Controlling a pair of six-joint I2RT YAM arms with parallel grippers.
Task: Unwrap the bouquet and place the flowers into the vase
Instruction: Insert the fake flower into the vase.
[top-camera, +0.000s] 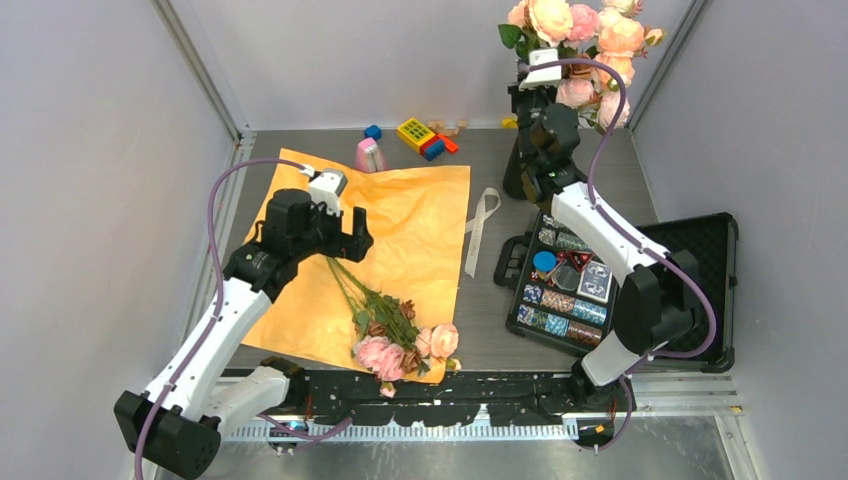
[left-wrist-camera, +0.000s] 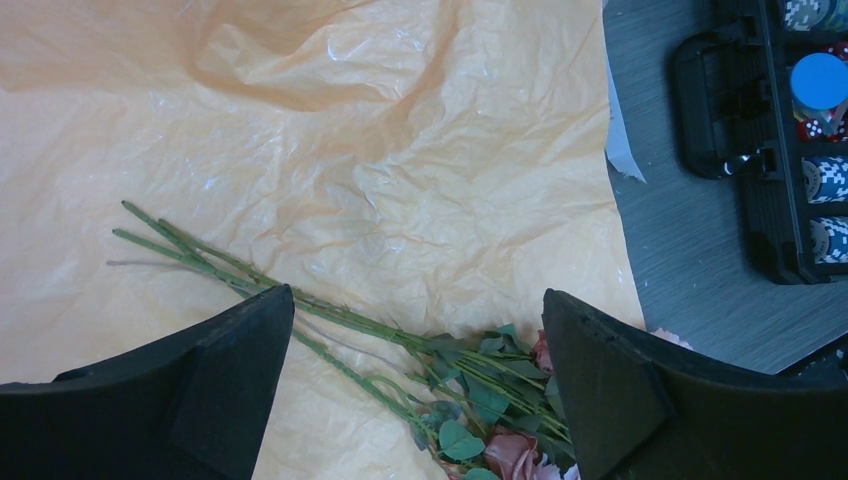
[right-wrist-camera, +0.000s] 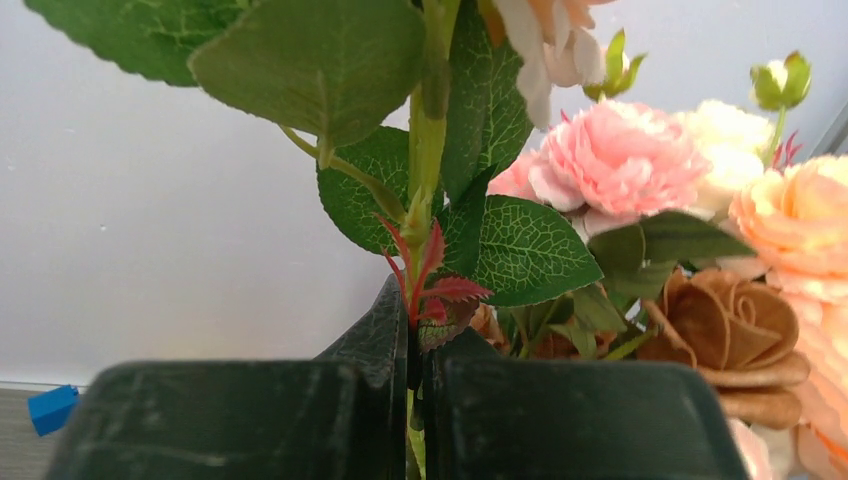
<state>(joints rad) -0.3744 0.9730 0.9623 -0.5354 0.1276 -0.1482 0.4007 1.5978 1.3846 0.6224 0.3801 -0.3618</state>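
Note:
The bouquet is undone: the orange paper (top-camera: 400, 230) lies spread flat, and several pink and peach flowers (top-camera: 395, 335) lie on it, stems pointing toward the back left. My left gripper (top-camera: 345, 238) hovers open over those stems (left-wrist-camera: 250, 275), nothing between its fingers (left-wrist-camera: 240, 360). At the back right stands the black vase (top-camera: 513, 170), largely hidden by my right arm, with a bunch of roses (top-camera: 580, 30) rising from it. My right gripper (top-camera: 537, 85) is shut on one flower's green stem (right-wrist-camera: 425, 150) just below its leaves, among those blooms (right-wrist-camera: 620, 160).
A cream ribbon (top-camera: 483, 225) lies on the grey table right of the paper. An open black case of poker chips (top-camera: 570, 285) sits at the right. A pink metronome (top-camera: 370, 155) and toy blocks (top-camera: 425, 137) stand near the back wall.

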